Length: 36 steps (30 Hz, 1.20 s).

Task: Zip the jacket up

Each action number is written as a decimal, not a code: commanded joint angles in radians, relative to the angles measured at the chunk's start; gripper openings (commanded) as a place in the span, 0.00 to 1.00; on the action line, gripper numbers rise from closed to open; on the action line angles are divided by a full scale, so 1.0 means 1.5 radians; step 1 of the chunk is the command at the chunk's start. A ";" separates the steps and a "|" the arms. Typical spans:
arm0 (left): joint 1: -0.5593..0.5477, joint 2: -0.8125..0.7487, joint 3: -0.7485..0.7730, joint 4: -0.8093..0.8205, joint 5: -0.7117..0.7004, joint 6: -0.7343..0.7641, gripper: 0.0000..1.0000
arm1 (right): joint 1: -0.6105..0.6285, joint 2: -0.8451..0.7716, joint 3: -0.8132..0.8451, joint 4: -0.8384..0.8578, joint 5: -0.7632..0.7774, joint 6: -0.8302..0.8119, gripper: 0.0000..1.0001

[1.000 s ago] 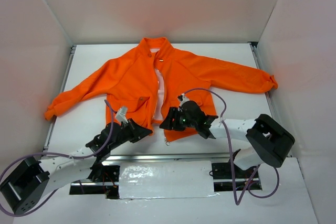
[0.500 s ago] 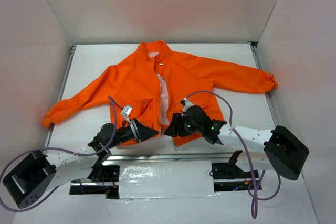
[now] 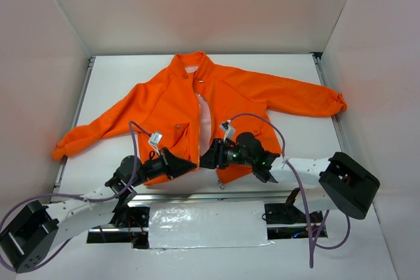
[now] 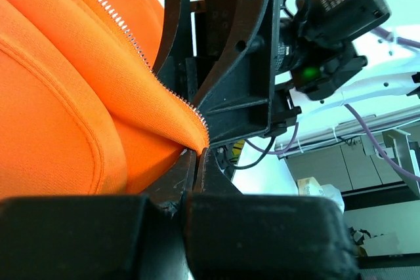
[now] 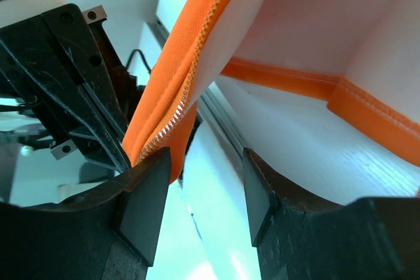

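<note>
Orange jacket (image 3: pixel 164 103) lies flat on the white table (image 3: pixel 295 142), collar (image 3: pixel 193 63) toward the far wall, both sleeves spread out sideways. The front is open and pale lining (image 3: pixel 205 113) shows between the two panels. The hem sits at the near table edge, close to the arms.

The left gripper (image 3: pixel 189 164) is pressed together, pinching the bottom corner of one front panel right at the low end of the zipper (image 4: pixel 125 31). In the left wrist view the orange corner disappears into the closed jaws and the teeth run up and away from it.

The right gripper (image 3: pixel 209 158) sits just beside the left one, facing it, nearly tip to tip. Its jaws stand apart with a clear gap. In the right wrist view a toothed orange edge hangs down into that gap, against one finger (image 5: pixel 147 195) and clear of the other, so it is not clamped. The other front panel lies on the table, partly under the right gripper.
</note>
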 commanded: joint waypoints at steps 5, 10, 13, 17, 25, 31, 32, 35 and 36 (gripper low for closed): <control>-0.005 -0.053 -0.051 -0.049 -0.010 0.029 0.00 | -0.001 -0.013 -0.063 0.198 0.029 0.102 0.54; -0.005 -0.019 -0.046 -0.046 -0.014 0.026 0.00 | -0.001 -0.057 -0.036 0.118 0.076 0.066 0.54; -0.005 0.013 -0.033 -0.055 -0.020 0.018 0.00 | 0.002 -0.074 0.055 -0.199 0.176 0.017 0.54; -0.005 0.042 -0.013 -0.060 -0.028 -0.020 0.00 | 0.002 -0.067 0.109 -0.363 0.232 -0.060 0.57; -0.004 0.049 -0.018 -0.042 -0.063 -0.081 0.00 | 0.003 -0.129 0.041 -0.358 0.190 -0.098 0.50; -0.006 0.056 -0.005 -0.044 -0.062 -0.074 0.00 | 0.001 -0.174 -0.025 -0.134 0.026 -0.064 0.49; -0.006 0.060 -0.007 -0.039 -0.059 -0.077 0.00 | 0.002 -0.173 -0.023 -0.123 0.017 -0.061 0.49; -0.006 0.068 -0.006 -0.026 -0.051 -0.080 0.00 | 0.003 -0.143 0.005 -0.115 0.002 -0.062 0.49; -0.007 0.072 -0.006 -0.022 -0.049 -0.081 0.00 | 0.002 -0.132 0.016 -0.109 -0.005 -0.061 0.49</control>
